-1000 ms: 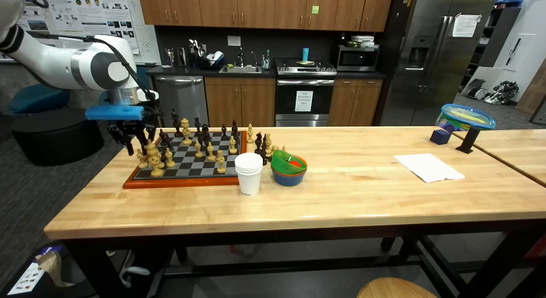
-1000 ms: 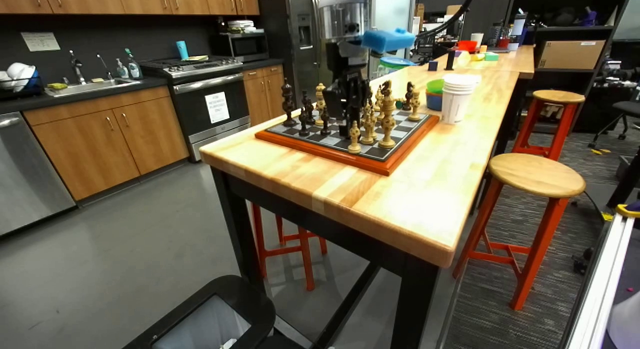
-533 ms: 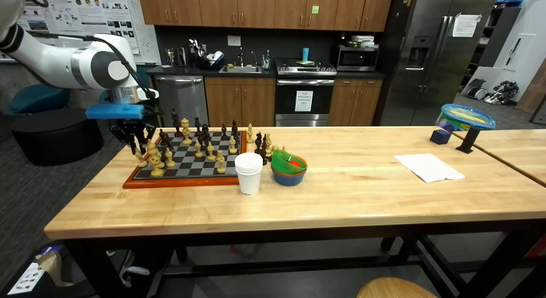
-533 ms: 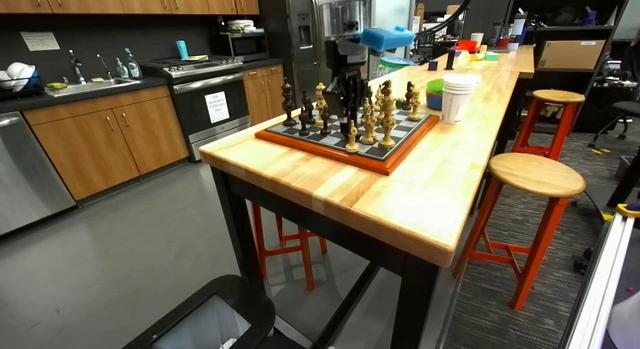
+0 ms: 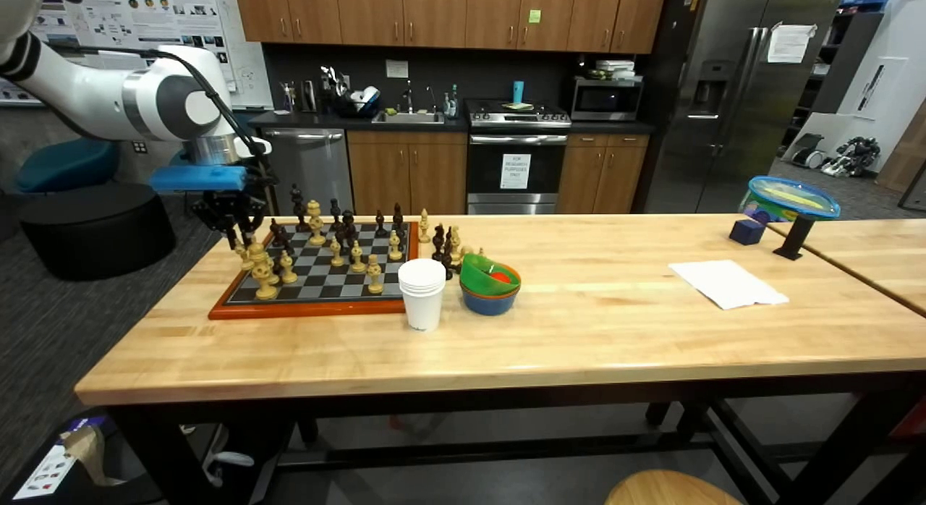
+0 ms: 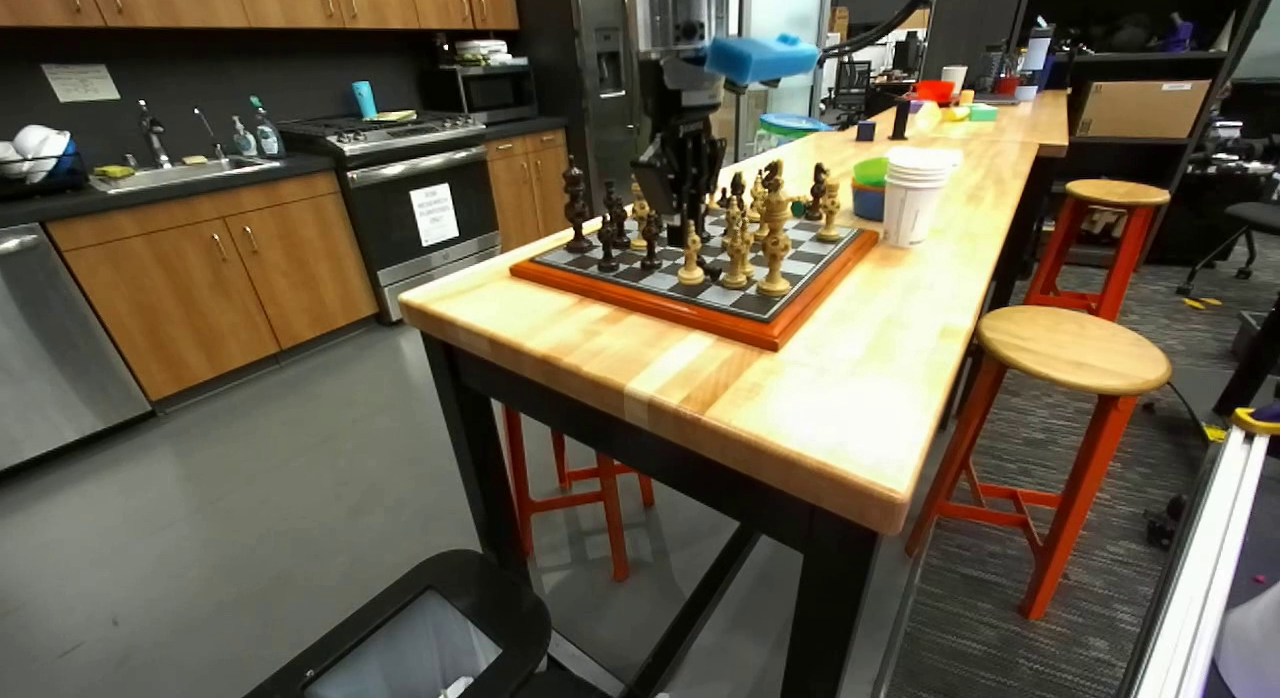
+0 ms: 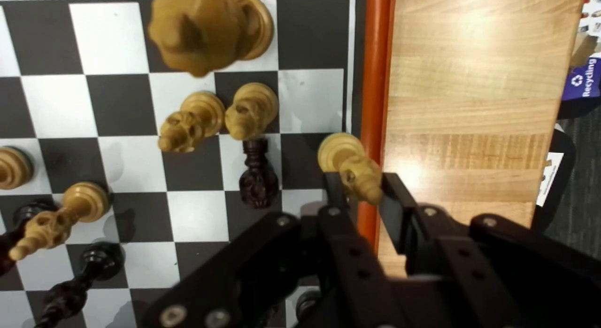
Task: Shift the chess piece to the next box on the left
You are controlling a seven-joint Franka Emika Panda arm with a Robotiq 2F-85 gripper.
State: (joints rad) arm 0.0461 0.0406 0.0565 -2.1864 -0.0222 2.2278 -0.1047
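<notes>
The hand [image 7: 363,186] seems to grasp the pale piece [image 7: 353,166] at the edge of the board [image 7: 377,60].
Best is to carry it upright, lower it straight and open only when the base sits flat. The wrist view shows a dark piece [image 7: 258,183], probably lying; in an exterior view the tall piece [image 5: 265,277] seems to hide it.
</notes>
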